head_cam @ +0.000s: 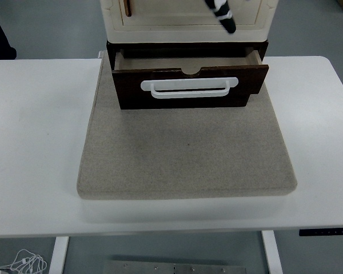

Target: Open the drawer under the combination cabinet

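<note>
The drawer (188, 85) sits at twelve o'clock on the surface (34, 142), at the foot of a cream cabinet (186, 20) that rises out of the top of the view. It is pulled partway out, its front panel standing forward of the dark base beneath the cabinet, so a strip of pale interior shows behind the front edge. Its long axis runs from nine o'clock to three o'clock, and its face points toward six o'clock, at the near edge. The front is dark brown wood with a small half-round notch cut in the middle of its top edge. Across it lies a white handle (188, 88), a long flat bar with rounded ends, also running nine to three.

The cabinet and drawer stand on the far edge of a grey-beige felt mat (186, 154), which spreads out toward six o'clock and covers the middle of the white surface.

At the very top, near one o'clock, only the tip of the robot's left hand (223, 14) shows: one black finger with white markings, in front of the cream cabinet and clear of the drawer. Whether the fingers are released or clenched I cannot tell.
</note>
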